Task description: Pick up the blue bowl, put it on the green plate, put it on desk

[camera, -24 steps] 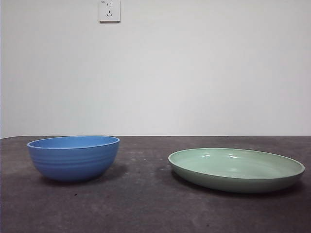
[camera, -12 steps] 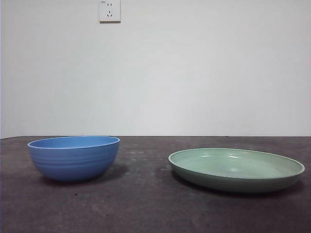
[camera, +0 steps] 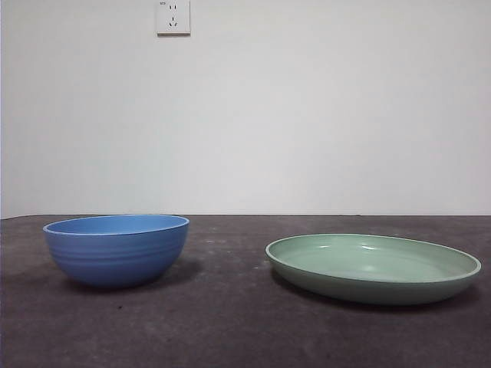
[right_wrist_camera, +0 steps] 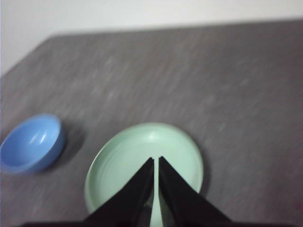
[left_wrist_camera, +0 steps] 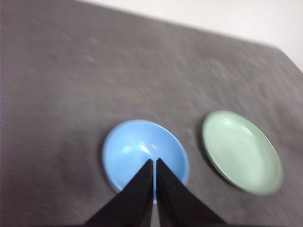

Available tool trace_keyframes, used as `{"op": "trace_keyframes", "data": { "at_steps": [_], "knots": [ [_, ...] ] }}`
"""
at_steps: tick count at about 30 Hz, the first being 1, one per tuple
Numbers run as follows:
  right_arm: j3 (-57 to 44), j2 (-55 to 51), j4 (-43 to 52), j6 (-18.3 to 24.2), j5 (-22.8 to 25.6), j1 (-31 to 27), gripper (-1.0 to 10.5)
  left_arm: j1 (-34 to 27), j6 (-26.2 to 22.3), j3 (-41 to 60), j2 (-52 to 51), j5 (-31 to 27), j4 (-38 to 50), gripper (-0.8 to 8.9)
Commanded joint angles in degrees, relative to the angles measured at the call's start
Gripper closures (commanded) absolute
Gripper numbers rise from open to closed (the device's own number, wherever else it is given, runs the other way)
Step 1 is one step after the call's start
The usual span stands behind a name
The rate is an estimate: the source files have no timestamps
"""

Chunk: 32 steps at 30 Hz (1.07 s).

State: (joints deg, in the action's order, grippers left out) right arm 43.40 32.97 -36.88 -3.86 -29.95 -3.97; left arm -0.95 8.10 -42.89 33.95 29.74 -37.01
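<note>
While still rising short of the blue bowl point(left_wrist_camera: 142, 151) with jaws of left gripper point(left_wrist_camera: 155, 163) pressed together, open wide, descend onto one rim wall, avoiding green plate point(camera: 374, 264) well apart on desk point(camera: 230, 322); right gripper point(right_wrist_camera: 155, 161) likewise closed, rising.

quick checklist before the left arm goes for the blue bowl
1. Blue bowl upright on the desk: ok.
2. Bowl holds nothing: ok.
3. Green plate bare, apart from the bowl: ok.
4. Left gripper above the bowl: not ok, still short of it.
5. Left jaws open for the rim: not ok, shut.
6. Right gripper, shut, short of the plate where the bowl must land: ok.
</note>
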Motion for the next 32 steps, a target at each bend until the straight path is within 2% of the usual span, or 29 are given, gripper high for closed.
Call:
{"op": "trace_keyframes", "data": {
  "at_steps": [1,6,10,14,19,22,24,26,28,32],
  "knots": [
    [4.5,4.5,-4.5,6.3,-1.9,1.4,9.4,2.1,-4.6,-3.3,3.5,2.6,-2.4,8.04],
    [9.5,10.5,-13.0,10.5,-2.2,5.9,9.4,7.2,-8.0,-6.8,8.2,3.8,-7.3,8.04],
    [10.6,12.7,-17.0,12.1,-2.0,10.3,9.4,10.4,-9.0,-7.6,9.9,3.8,-8.6,8.04],
    [10.6,13.3,-18.8,12.4,-1.3,13.6,9.4,11.8,-9.0,-7.6,10.3,3.8,-8.5,8.04],
    [10.6,13.4,-18.9,12.3,-1.3,14.8,9.4,11.9,-9.0,-7.6,10.2,3.8,-8.2,7.93],
    [10.6,13.4,-18.9,11.9,-1.3,14.8,9.1,11.9,-8.9,-7.6,10.2,3.8,-8.2,7.03],
    [10.6,13.4,-18.9,11.8,-1.3,14.8,8.1,11.9,-8.6,-7.6,10.2,3.8,-8.2,5.84],
    [10.6,13.4,-18.9,11.7,-1.3,14.8,6.5,11.9,-8.5,-7.6,10.2,3.8,-8.2,4.53],
    [10.6,13.4,-18.9,11.4,-1.3,14.8,6.1,11.9,-8.5,-7.6,10.2,3.8,-8.2,4.12],
    [10.6,13.4,-18.9,11.4,-1.3,14.8,6.1,11.9,-8.5,-7.6,10.2,3.8,-8.2,4.1]
  ]
}}
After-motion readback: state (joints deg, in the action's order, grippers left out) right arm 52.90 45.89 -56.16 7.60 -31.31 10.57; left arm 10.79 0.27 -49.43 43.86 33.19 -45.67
